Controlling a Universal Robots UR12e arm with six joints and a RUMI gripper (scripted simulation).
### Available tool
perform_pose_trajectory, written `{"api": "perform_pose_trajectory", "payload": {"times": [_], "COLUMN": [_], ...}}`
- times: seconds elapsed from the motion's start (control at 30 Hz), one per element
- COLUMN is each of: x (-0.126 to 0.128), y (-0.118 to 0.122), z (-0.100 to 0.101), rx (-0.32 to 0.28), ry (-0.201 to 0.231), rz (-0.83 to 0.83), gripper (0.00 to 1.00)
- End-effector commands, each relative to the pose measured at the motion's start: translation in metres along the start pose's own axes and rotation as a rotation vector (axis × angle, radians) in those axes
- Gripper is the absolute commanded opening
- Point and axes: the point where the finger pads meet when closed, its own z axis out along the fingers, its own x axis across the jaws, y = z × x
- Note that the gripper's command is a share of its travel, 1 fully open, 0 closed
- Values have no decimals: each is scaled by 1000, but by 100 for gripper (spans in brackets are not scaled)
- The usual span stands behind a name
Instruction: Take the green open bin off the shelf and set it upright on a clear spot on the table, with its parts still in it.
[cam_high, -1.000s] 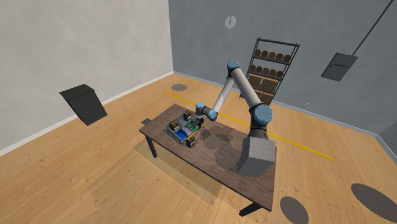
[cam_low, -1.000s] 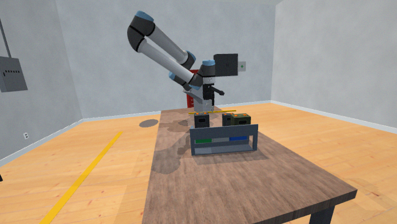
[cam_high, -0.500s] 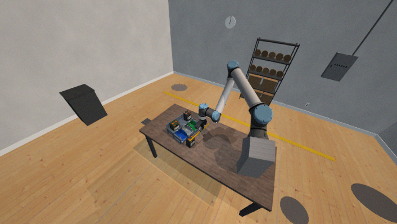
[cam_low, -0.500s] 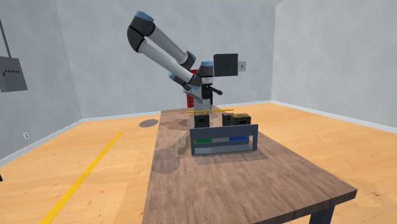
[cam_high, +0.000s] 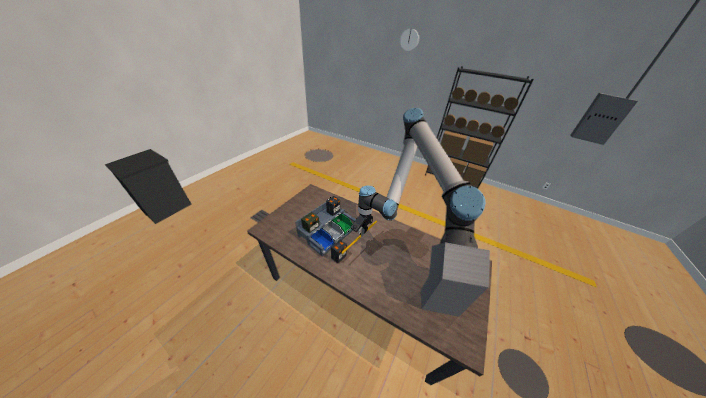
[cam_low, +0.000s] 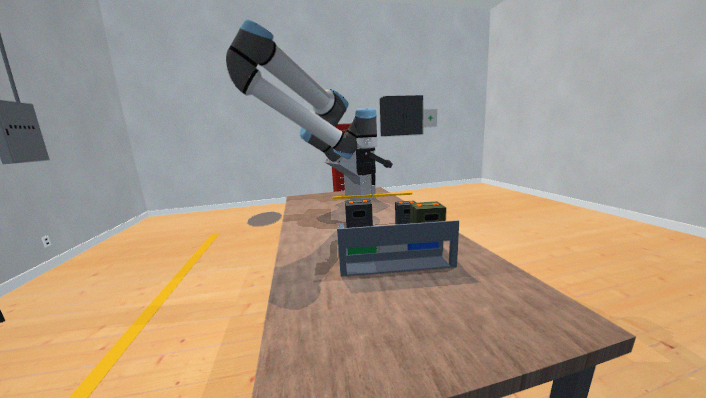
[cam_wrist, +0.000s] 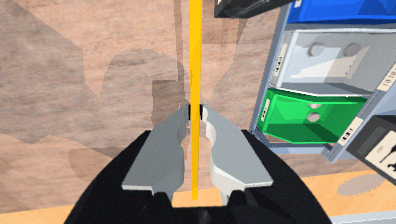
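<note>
Green plastic shows in only a thin strip from the exterior, where the rear panel of the shelf (cam_high: 301, 231) (cam_low: 398, 232) (cam_wrist: 300, 148) hides much of the green open bin (cam_high: 343, 224) (cam_low: 362, 250) (cam_wrist: 308, 122). From above, the bin is small, and we cannot make out its parts. The wrist view cuts off most of the blue bin (cam_high: 321, 240) (cam_low: 423, 246) (cam_wrist: 345, 10), and the dark box on the bench (cam_high: 339, 251) (cam_low: 403, 212) (cam_wrist: 245, 6) shows only an edge there. We find the labels on the bins too blurred to read.

Seen from the wrist, the green bin is bright, with sloping inner walls and a pale label on its front. We see two pale, round parts inside it. It sits upright in the shelf, beside the light grey bin (cam_high: 334, 230) (cam_wrist: 330, 60), with the blue one on the grey bin's other side. The shelf stands on the bench (cam_high: 380, 270) (cam_low: 350, 340) (cam_wrist: 75, 100).

We see the jaws (cam_high: 361, 231) (cam_low: 370, 193) closed narrowly on a thin yellow rod (cam_high: 352, 243) (cam_low: 395, 194) (cam_wrist: 195, 50), just outside the shelf. They are apart from the green bin. A dark box with orange marks (cam_high: 333, 205) (cam_low: 358, 214) (cam_wrist: 375, 145) and an olive box (cam_high: 310, 222) (cam_low: 429, 213) rest on top of the shelf.
</note>
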Motion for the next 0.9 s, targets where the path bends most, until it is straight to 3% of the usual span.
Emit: {"api": "perform_pose_trajectory", "payload": {"times": [0.0, 0.2, 0.37, 0.87], "x": [-6, -6, -60, -67], "y": [1, 1, 12, 13], "z": [0, 0, 0, 0], "rx": [1, 1, 1, 1], "ry": [2, 2, 2, 2], "rz": [0, 0, 0, 0], "gripper": [0, 0, 0, 0]}}
